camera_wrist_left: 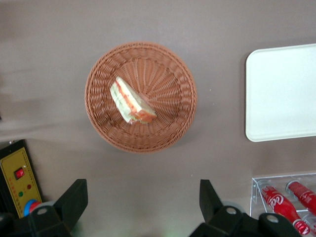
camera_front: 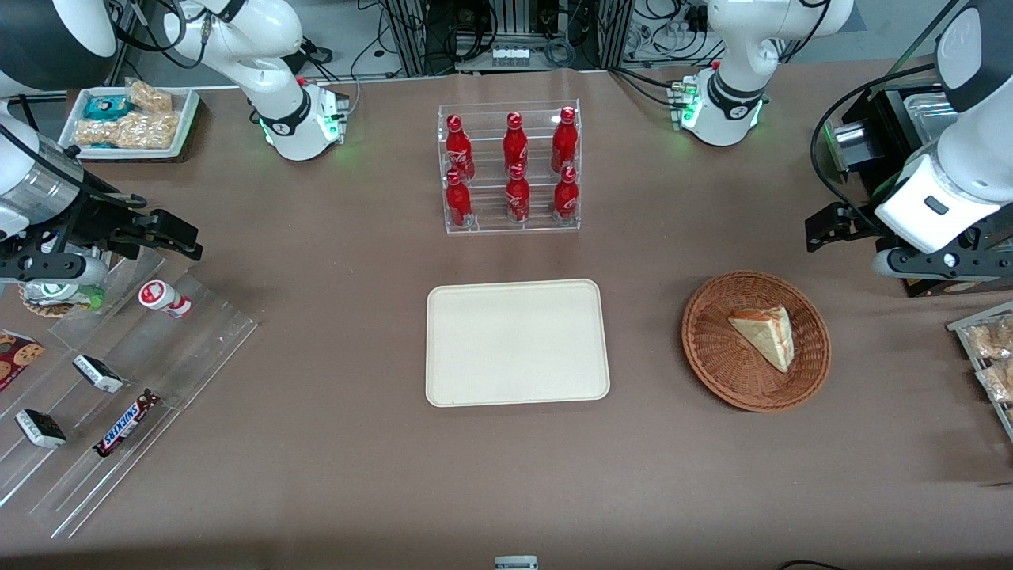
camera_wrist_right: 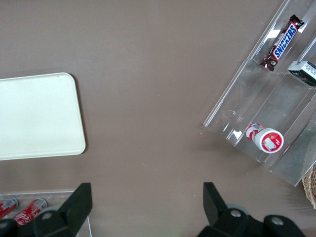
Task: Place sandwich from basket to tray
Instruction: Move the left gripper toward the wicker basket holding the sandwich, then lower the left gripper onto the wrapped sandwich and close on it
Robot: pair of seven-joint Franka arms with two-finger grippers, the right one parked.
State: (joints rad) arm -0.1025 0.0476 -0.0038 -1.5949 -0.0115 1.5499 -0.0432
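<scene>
The sandwich [camera_front: 764,336] [camera_wrist_left: 131,101], a pale wedge with orange and green filling, lies in the round reddish-brown wicker basket [camera_front: 724,368] [camera_wrist_left: 165,81]. The cream tray [camera_front: 518,342] [camera_wrist_left: 284,94] lies flat beside the basket, toward the middle of the table, with nothing on it. My left gripper [camera_front: 827,228] [camera_wrist_left: 143,202] hovers high above the tablecloth, farther from the front camera than the basket and toward the working arm's end. It is open, its black fingers [camera_wrist_left: 74,197] wide apart with nothing between them.
A clear rack of red cola bottles [camera_front: 510,168] [camera_wrist_left: 284,202] stands farther from the front camera than the tray. A black control box [camera_wrist_left: 17,180] sits by my arm. Packaged snacks [camera_front: 989,352] lie at the working arm's table edge. Acrylic snack steps [camera_front: 119,380] are at the parked arm's end.
</scene>
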